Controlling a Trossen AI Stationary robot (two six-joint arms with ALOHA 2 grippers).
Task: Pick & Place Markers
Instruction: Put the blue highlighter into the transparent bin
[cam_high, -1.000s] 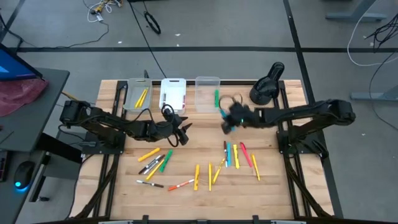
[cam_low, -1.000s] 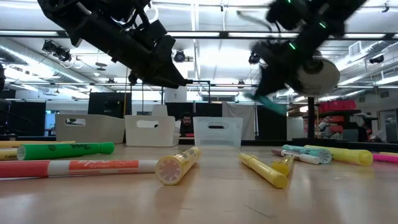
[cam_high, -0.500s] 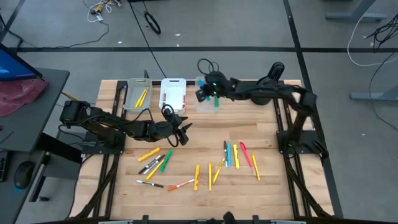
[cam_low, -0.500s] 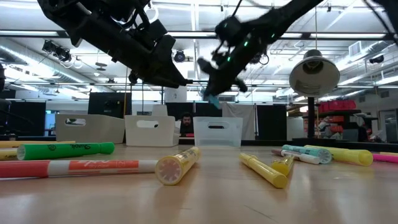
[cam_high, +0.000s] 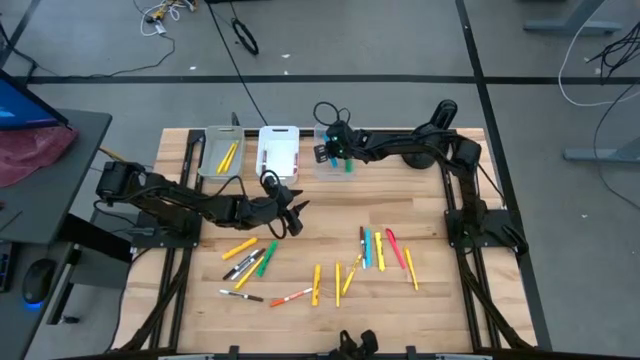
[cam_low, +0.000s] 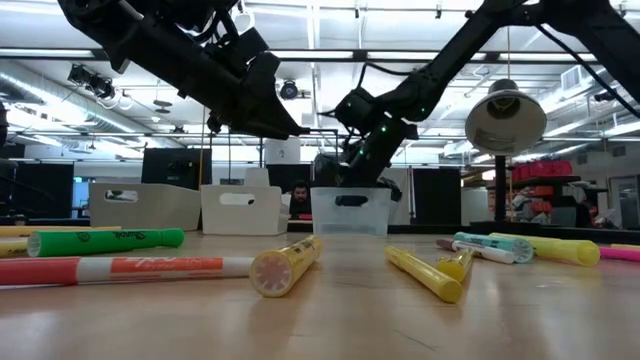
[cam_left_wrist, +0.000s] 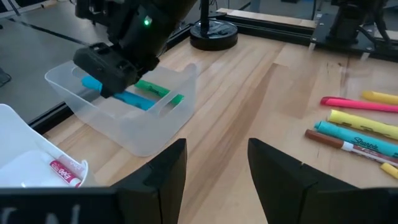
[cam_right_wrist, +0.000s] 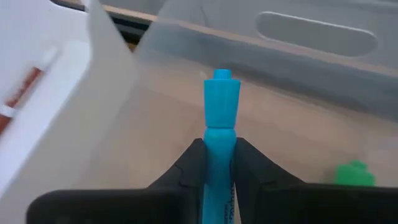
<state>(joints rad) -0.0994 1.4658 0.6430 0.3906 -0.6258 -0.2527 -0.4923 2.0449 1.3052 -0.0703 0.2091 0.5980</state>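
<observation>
Clear bin (cam_left_wrist: 134, 127) holds green marker (cam_left_wrist: 158, 91); right gripper (cam_right_wrist: 216, 163) grips blue marker (cam_right_wrist: 220, 118).

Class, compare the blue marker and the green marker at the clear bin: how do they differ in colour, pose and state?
The blue marker is light blue; the green marker is green. The blue marker is clamped in the right pincer above the clear bin; the green marker is gripped by nothing. The blue marker is held off the bin's floor; the green marker lies flat on it. Both are markers at the same bin.
</observation>
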